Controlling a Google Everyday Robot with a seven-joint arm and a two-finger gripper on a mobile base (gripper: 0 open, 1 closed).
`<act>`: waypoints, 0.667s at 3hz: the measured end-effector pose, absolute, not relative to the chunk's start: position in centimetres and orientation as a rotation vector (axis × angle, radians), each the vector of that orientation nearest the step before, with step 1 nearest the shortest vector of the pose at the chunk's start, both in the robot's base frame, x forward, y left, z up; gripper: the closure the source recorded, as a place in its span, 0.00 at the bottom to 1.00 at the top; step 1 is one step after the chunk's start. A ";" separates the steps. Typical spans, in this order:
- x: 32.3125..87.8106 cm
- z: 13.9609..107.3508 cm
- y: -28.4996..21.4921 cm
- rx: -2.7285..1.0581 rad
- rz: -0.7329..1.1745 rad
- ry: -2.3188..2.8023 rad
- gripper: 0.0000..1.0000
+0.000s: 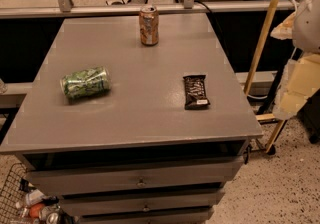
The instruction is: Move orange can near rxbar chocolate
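The orange can (149, 25) stands upright near the far edge of the grey cabinet top (145, 93), a little right of the middle. The rxbar chocolate (195, 91), a dark wrapper with white lettering, lies flat toward the right front of the top. The can and the bar are well apart. My gripper (296, 88) shows as pale cream parts at the right edge of the view, off the side of the cabinet and away from both things. It holds nothing that I can see.
A green patterned can (85, 83) lies on its side on the left of the top. Drawers (140, 182) face the front. A wire basket with bottles (30, 205) sits at lower left. A yellow pole (265, 28) leans at right. A rail (150, 9) runs behind.
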State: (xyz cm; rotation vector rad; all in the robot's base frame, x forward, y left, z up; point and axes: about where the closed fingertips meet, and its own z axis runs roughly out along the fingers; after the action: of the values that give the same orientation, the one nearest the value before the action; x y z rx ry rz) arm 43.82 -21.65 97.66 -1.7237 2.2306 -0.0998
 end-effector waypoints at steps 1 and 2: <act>44.2 97.8 -21.7 -1.714 -0.102 2.225 0.00; 47.7 97.5 -21.4 -1.676 -0.027 2.188 0.00</act>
State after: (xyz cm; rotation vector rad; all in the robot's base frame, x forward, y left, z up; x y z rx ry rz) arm 47.72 -21.41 97.45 -1.6764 2.1877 -0.0273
